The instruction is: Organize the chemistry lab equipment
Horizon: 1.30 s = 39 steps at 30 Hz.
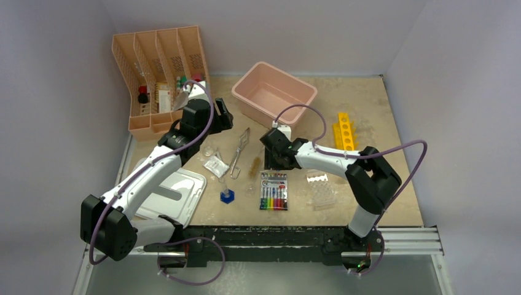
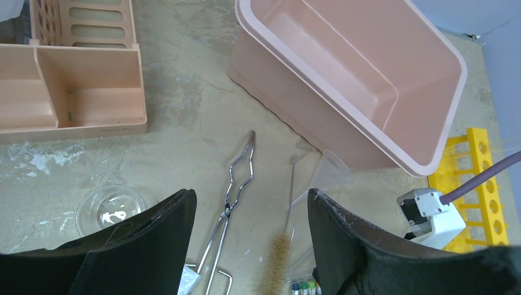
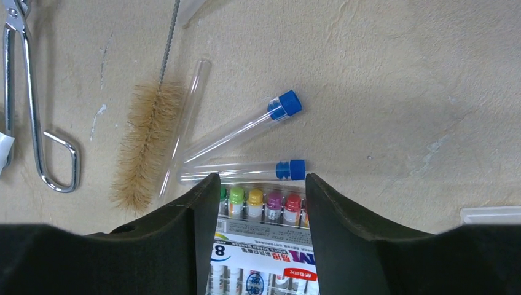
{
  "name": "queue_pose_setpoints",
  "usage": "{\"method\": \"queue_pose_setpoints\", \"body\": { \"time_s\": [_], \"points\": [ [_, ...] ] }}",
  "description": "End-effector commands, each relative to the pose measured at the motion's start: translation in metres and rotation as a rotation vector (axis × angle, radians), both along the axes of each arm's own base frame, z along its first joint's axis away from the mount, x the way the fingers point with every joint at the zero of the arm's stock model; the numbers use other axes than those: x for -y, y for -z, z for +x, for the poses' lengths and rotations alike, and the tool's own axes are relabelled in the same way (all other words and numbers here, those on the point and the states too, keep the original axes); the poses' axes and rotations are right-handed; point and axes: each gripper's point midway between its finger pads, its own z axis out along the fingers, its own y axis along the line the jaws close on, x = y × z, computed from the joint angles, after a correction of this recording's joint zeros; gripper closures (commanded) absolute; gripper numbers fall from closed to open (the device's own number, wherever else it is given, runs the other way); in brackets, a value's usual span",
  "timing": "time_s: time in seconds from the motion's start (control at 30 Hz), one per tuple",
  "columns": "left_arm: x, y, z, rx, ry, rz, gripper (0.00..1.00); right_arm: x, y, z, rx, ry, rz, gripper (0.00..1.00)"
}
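— Where is the left gripper [image 2: 250, 203] at this moment?

— It hangs over the middle of the table, and its two black fingers [image 2: 166, 239] are wide apart. Under the gap lie the metal tongs [image 2: 236, 178], flat on the table, with their tips pointing away from the arm, toward the pink tub [image 2: 295, 89]. Just to the right of the tongs is the brown bristle brush [image 2: 276, 261].

— And the right gripper [image 3: 261, 184]?

— Its fingers are also apart. It is above the upper edge of a pack of coloured markers [image 3: 258, 246]. Just beyond the fingertips lie the two blue-capped tubes [image 3: 246, 126]. One lies slanted, and the other lies almost level, just beside the pack. A thin glass tube [image 3: 191, 104] with no cap on it lies along the bristles of the brush.

— Where are the other pieces?

— From the top camera, the blue hexagonal-based cylinder [image 1: 227, 195] stands upright near the front edge, left of the markers. The small clear packet [image 1: 216, 165] lies on the table between this cylinder and the left gripper. The clear tube rack [image 1: 322, 187] is to the right of the markers. A yellow rack [image 1: 344, 130] lies further back on the right, near the tub. The pink organiser [image 1: 125, 67] stands at the far left corner with small items in its compartments; what they are, I cannot tell.
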Motion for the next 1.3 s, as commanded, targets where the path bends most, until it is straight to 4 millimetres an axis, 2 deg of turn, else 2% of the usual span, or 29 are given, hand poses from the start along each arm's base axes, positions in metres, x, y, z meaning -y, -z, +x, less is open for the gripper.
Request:
{"method": "queue_pose_setpoints", "body": {
  "time_s": [0.0,0.2,0.37,0.47,0.8,0.87,1.0,1.27],
  "points": [
    [0.004,-0.014,0.006,0.044,0.002,-0.047,0.34,-0.002,-0.002,0.009,0.045,0.036,0.021,0.44],
    [0.003,-0.013,0.006,0.042,-0.004,-0.046,0.34,-0.008,-0.007,0.031,0.122,0.095,0.029,0.41],
    [0.003,-0.011,0.008,0.036,-0.011,-0.049,0.34,0.006,0.001,0.042,0.14,0.214,-0.052,0.43],
    [0.003,-0.014,0.008,0.044,-0.015,-0.051,0.34,0.016,0.005,0.041,0.145,0.256,-0.082,0.49],
    [0.004,-0.014,0.008,0.043,-0.014,-0.057,0.34,0.014,0.015,0.042,0.147,0.252,-0.071,0.67],
    [0.01,-0.014,0.008,0.042,0.017,-0.067,0.34,0.02,0.014,0.044,0.158,0.28,-0.082,0.69],
    [0.038,-0.022,0.001,0.066,0.17,-0.122,0.34,0.037,0.01,0.052,0.186,0.361,-0.087,0.73],
    [0.067,-0.025,-0.003,0.066,0.281,-0.158,0.34,0.064,0.002,0.06,0.219,0.485,-0.045,0.8]
  ]
}}
